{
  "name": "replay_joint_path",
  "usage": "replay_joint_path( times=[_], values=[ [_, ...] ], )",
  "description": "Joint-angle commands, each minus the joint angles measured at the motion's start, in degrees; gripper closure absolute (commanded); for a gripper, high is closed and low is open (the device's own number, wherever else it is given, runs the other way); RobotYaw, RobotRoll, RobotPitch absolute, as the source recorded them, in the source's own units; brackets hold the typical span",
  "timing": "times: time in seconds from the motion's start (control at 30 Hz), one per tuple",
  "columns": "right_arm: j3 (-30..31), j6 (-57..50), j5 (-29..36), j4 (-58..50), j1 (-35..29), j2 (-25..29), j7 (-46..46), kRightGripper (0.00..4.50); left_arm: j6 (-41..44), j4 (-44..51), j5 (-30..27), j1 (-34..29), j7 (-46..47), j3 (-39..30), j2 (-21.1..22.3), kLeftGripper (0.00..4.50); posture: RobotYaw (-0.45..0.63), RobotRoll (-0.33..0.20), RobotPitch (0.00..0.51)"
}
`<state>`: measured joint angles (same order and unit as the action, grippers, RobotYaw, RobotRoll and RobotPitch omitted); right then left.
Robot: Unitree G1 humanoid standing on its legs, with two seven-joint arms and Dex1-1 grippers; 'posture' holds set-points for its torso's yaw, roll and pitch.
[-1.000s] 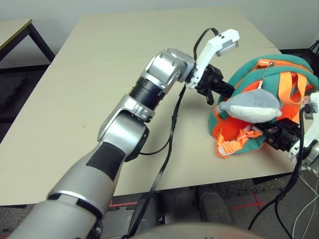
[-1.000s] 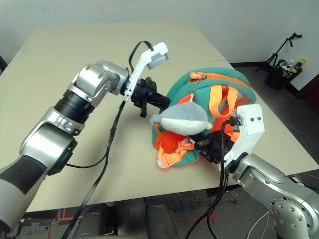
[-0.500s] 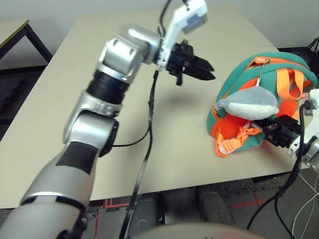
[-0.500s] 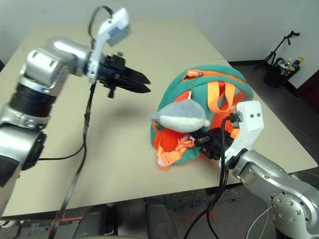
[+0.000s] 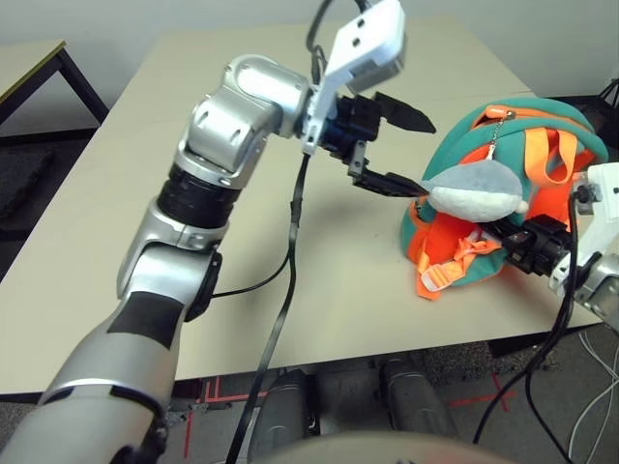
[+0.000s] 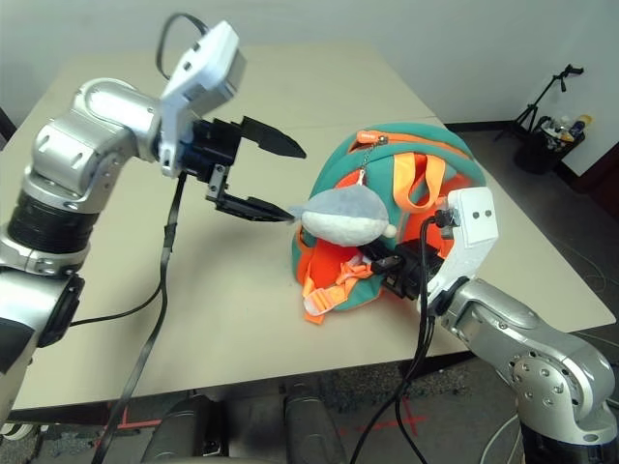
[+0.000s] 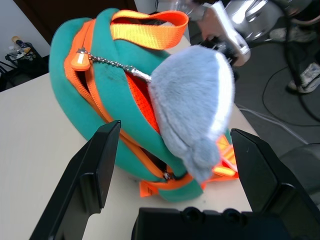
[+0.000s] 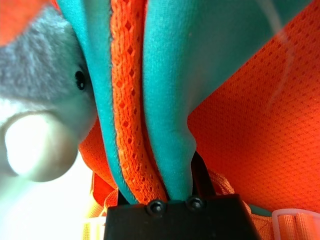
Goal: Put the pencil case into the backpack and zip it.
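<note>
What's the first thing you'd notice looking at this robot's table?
The bright orange and teal backpack on the right side of the table grabs the eye, with a grey plush toy dangling on a chain down its front. The left end effector hangs open in the air beside the toy, while the right end effector is clamped on the backpack's lower edge.

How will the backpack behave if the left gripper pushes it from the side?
Likely floppy: the backpack is soft fabric that bunches where the right gripper pinches it. It would probably dent or slide rather than tip, since it sits slumped on the table. The plush toy hangs on a chain, so expect it to swing against the open left gripper.
</note>
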<state>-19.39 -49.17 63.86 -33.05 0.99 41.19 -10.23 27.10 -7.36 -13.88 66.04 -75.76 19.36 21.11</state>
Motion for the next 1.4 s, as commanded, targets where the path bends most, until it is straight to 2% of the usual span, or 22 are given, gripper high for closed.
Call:
replay_joint_path(
  times=[0.03,0.3,0.67,1.0,1.13,1.4],
  values=[
    [1.5,-1.0,-0.3,-1.3,-0.7,-1.0,0.3,4.36,-1.9,-1.7,1.4,0.2,0.7,1.7,-1.7,0.0,-0.26,0.0,0.079],
    [1.1,-0.7,-0.9,-2.1,-1.6,-2.0,0.7,4.36,-3.8,-1.1,2.6,-1.6,-0.3,4.0,-2.6,0.0,-0.29,0.0,0.076],
    [1.1,-0.5,-2.5,-0.9,-1.3,-2.3,-0.6,4.36,0.3,6.2,-0.5,-2.0,0.0,2.5,-2.6,0.0,-0.28,0.0,0.067],
    [1.9,-0.6,-3.4,-0.2,0.1,-2.9,-1.4,4.36,-4.8,5.7,4.3,-5.0,2.9,6.0,-2.8,0.0,-0.28,0.0,0.075],
    [2.1,-0.6,-3.8,-0.2,0.2,-3.3,-1.5,4.36,-4.4,5.6,4.3,-5.1,3.9,5.6,-3.2,0.87,-0.28,0.0,0.072],
    [2.3,-0.6,-4.9,0.1,-0.1,-3.7,-2.1,4.36,-0.4,2.4,1.3,-1.9,8.8,-0.6,-4.5,3.54,-0.27,0.0,0.066]
  ],
)
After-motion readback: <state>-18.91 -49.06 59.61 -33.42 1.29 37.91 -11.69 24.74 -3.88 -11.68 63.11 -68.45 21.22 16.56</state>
